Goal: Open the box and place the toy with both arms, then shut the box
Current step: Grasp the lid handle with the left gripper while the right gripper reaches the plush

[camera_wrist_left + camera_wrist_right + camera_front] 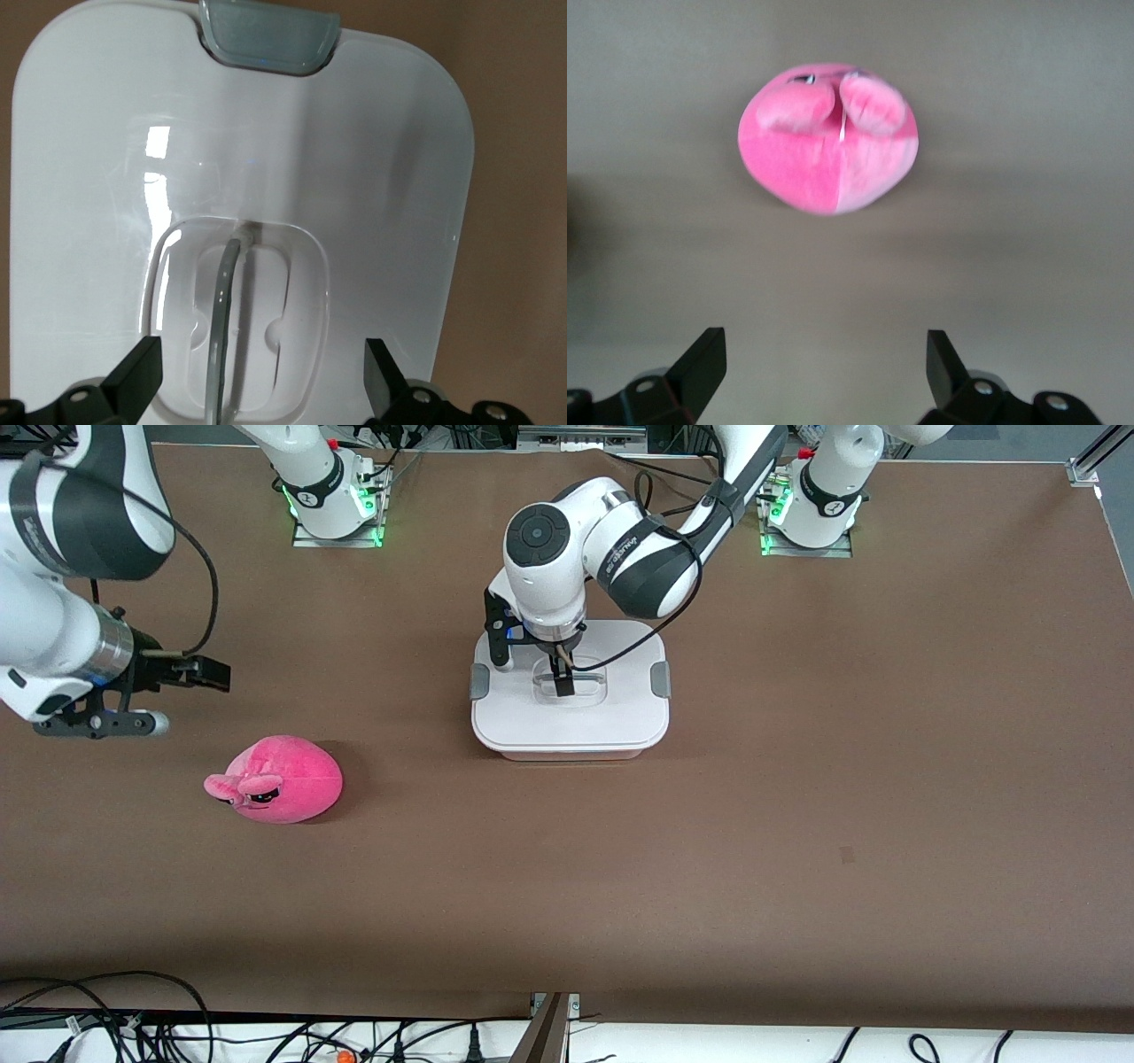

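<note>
Brown bench (pixel 797 797) fills the front view, with the box (pixel 570 726) near its middle, white lid (pixel 620 708) on and grey side clips (pixel 479 681) at either end. The left hand (pixel 563 682) stands low over the lid's clear recessed handle (pixel 571 684), fingers spread and gripping nothing. Toward the right arm's end of the bench, nearer the camera than the box and well apart from it, lies the hot-pink plush toy (pixel 283 778). The right hand (pixel 155 695) hangs over bare bench close to the toy, also open and empty.

From the left wrist view, the lid (pixel 354 159) looks smooth, glossy and stiff, so likely slippery on its flat faces; the thin arched handle (pixel 221 328) between the open fingertips (pixel 137 376) is the sensible place to pinch. One clip (pixel 266 35) shows at the lid's edge; whether it is latched I cannot tell.

In the right wrist view the toy (pixel 828 142) lies ahead of the spread fingertips (pixel 700 363), ears (pixel 873 102) up. It should be light, soft and squashy, and a squeeze across its round body ought to hold it safely.
</note>
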Motion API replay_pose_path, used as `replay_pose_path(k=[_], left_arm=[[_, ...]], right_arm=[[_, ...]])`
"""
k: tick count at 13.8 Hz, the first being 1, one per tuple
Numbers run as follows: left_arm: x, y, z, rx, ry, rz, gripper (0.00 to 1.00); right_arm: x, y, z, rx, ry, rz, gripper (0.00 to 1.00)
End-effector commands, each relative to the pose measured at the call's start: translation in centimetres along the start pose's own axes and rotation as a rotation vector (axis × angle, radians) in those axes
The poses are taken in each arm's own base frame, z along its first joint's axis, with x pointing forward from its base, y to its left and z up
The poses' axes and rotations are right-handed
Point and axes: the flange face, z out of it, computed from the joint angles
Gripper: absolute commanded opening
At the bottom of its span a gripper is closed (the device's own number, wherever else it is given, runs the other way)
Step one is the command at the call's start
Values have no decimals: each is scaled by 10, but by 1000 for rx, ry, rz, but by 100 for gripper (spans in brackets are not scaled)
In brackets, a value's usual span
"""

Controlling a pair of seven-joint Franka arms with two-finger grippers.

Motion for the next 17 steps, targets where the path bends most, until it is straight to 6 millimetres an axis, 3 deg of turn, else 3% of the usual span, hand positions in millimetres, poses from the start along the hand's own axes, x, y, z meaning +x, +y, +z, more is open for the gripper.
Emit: replay_pose_path(k=[1,4,7,9,11,12,13,14,15,17], left_arm=[[0,-3,1,16,-8,7,100],[0,-2,3,12,-17,-17,100],[3,6,4,17,-26,5,97],[8,13,3,26,-30,14,80],[7,13,4,25,-31,19,69],[7,12,4,27,-32,18,55],[6,12,3,26,-32,10,32],[6,12,3,25,-31,12,30],[5,10,2,26,-30,16,23],[3,8,1,26,-29,11,8]], right_arm=[[33,10,39,31,18,-75,100],[55,23,76,98,40,-74,100],[74,20,113,89,56,-75,100],[79,18,130,88,56,-75,100],[85,13,145,87,55,-81,100],[85,12,153,87,52,-82,100],[85,12,161,85,58,-81,100],[84,12,168,84,64,-80,99],[83,11,173,83,64,-79,94],[82,11,174,83,58,-94,61]])
